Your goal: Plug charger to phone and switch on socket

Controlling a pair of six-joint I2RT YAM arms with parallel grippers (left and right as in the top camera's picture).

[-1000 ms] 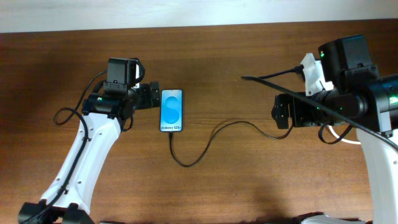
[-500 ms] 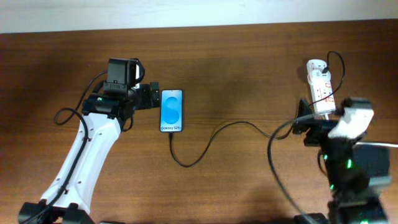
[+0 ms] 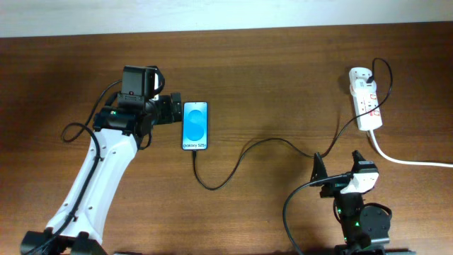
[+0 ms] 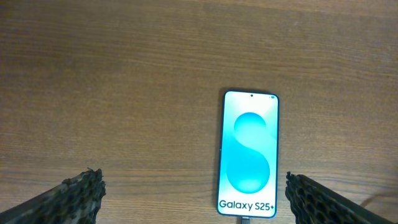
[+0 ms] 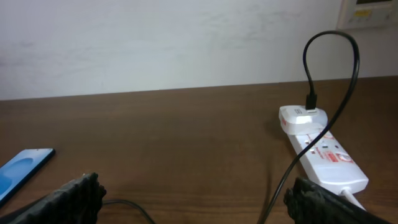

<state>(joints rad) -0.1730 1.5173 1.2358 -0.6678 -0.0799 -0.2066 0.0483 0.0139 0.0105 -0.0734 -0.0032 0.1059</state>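
Wooden table bears phone; charger joins it to socket.

The left arm is showing long white links joined by black joints, with a boxy black camera housing capping the wrist and a thin black cable looping loose beside it. The right arm is showing mostly black, carrying a white block and glowing with a small green light. The left pincer and right pincer are wearing dark, mesh-textured fingers.
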